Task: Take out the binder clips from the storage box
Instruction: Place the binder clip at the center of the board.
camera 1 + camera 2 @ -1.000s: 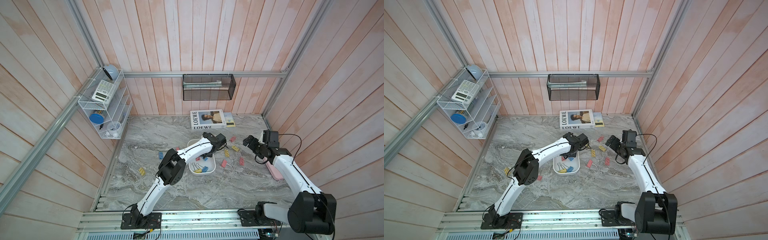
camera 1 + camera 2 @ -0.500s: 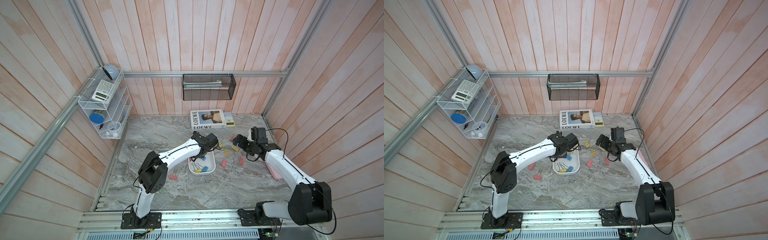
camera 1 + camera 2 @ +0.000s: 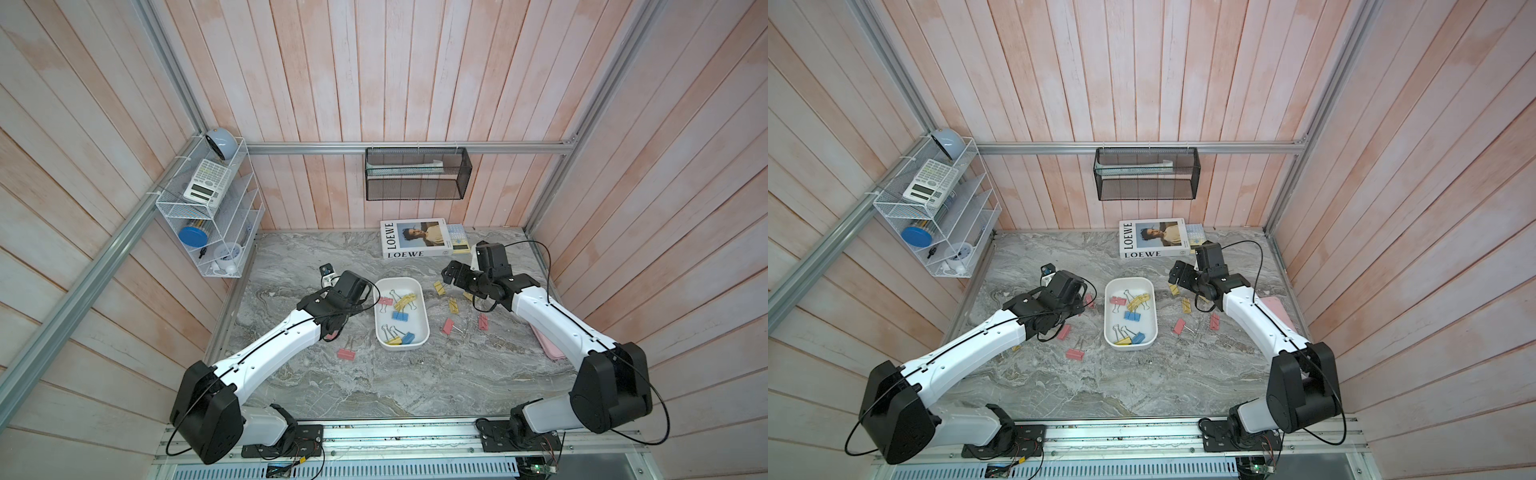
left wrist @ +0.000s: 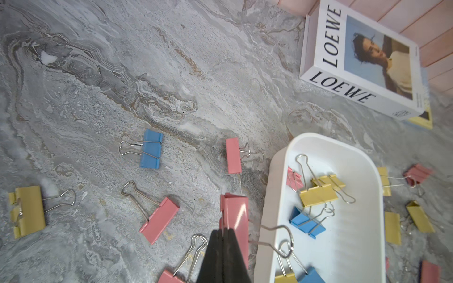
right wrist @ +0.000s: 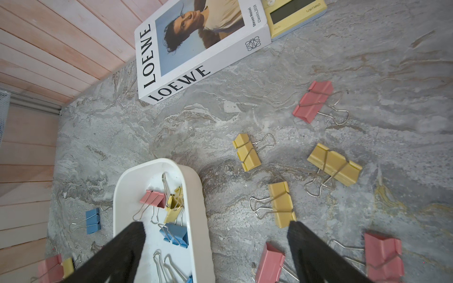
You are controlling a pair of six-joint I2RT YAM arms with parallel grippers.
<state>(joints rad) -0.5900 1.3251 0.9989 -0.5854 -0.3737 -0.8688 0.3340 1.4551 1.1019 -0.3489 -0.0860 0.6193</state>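
Where the white book lies flat at the back of the marble table, "LOEWE" reads in black capitals on both its cover and its spine. Smaller print along the cover's edge says "Steven Meisel Classics 2018". A yellow calculator just beside it carries a small mark that I cannot read. The left gripper has its jaws pressed together on one end of a pink clip, held just outside the storage box, beside its long wall. The right gripper is spread wide with nothing between its fingers, above the marble just to the right of the box's end nearest the book. The box sits mid-table between the two arms, with several binder clips lying inside it and others scattered on the marble on either side.
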